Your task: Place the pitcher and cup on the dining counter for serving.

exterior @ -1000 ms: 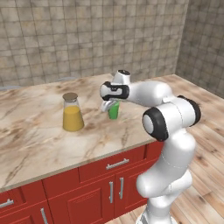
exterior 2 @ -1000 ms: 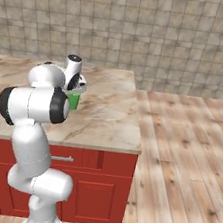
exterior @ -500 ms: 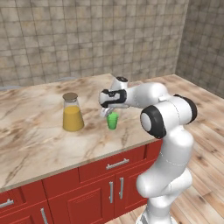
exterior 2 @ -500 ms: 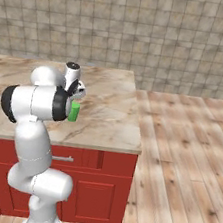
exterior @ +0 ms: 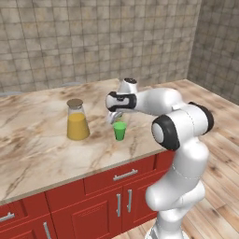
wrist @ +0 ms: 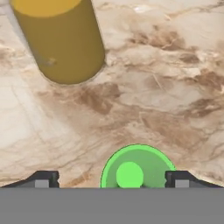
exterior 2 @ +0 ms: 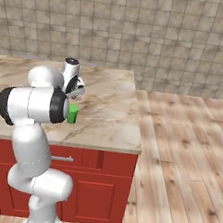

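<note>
- Gripper (wrist: pixel 112 178) spread wide, holding nothing; a second ago clamped on the green cup (exterior: pixel 120 130) above the counter.
- Cup now upright on the dining counter (exterior: pixel 42 154), directly beneath the gripper, between the parted fingertips (wrist: pixel 43 178), off-centre toward one.
- Pitcher (exterior: pixel 77 120) standing on the same marble, just beyond the cup, apart from it.
- Judged: both items delivered; only a clean upward retreat outstanding, without clipping the cup rim.
</note>
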Controlling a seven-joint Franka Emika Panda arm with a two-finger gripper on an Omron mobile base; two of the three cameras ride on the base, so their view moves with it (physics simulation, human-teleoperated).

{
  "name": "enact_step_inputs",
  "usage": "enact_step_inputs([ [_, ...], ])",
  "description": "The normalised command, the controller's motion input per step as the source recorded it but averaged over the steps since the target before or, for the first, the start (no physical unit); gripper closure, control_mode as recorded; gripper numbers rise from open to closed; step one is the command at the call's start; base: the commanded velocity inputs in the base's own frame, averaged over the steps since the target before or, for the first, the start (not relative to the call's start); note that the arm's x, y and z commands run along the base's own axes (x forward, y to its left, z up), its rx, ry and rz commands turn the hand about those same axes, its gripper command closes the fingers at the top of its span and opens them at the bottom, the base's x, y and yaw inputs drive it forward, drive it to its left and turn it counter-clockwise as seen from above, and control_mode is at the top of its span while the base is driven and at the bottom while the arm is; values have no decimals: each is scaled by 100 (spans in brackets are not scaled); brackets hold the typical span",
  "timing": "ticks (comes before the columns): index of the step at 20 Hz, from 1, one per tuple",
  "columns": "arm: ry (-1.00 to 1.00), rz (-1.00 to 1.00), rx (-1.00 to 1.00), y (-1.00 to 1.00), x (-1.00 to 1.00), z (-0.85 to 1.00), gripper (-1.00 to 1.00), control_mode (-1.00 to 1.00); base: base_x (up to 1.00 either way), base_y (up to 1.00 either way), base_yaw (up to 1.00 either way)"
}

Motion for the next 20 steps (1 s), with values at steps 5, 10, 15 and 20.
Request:
enact_step_inputs([
  [5, -14, -4, 0, 0, -76, 65, -100, -100, 0, 0, 0],
  [10, -10, -10, 0, -2, -100, 28, -100, -100, 0, 0, 0],
  [15, -17, -13, 2, -15, -100, 1, -100, -100, 0, 0, 0],
  [20, -16, -15, 2, -11, -100, 1, -100, -100, 0, 0, 0],
])
